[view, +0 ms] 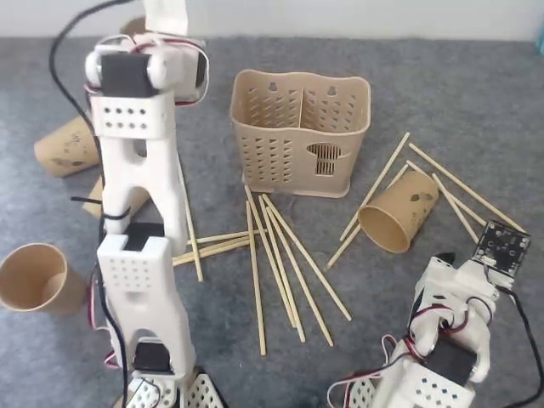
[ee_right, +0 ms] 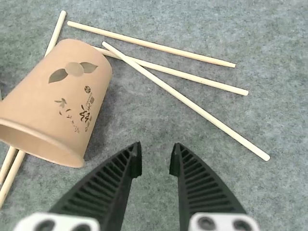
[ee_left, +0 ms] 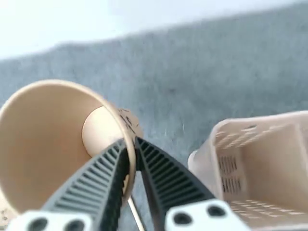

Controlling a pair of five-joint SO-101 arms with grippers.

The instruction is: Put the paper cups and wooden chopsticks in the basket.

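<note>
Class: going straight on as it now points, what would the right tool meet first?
Probably bare carpet, between the paper cup and the nearest chopstick; the right tool aims at neither, though depth is unclear.

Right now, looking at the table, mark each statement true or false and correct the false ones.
1. The basket holds chopsticks. False: the chopsticks lie on the carpet; the basket looks empty.
2. The left gripper is shut on a paper cup at its rim. True.
3. The right gripper holds a chopstick. False: it is open and holds nothing.
4. The cup near the right gripper lies on its side. True.
</note>
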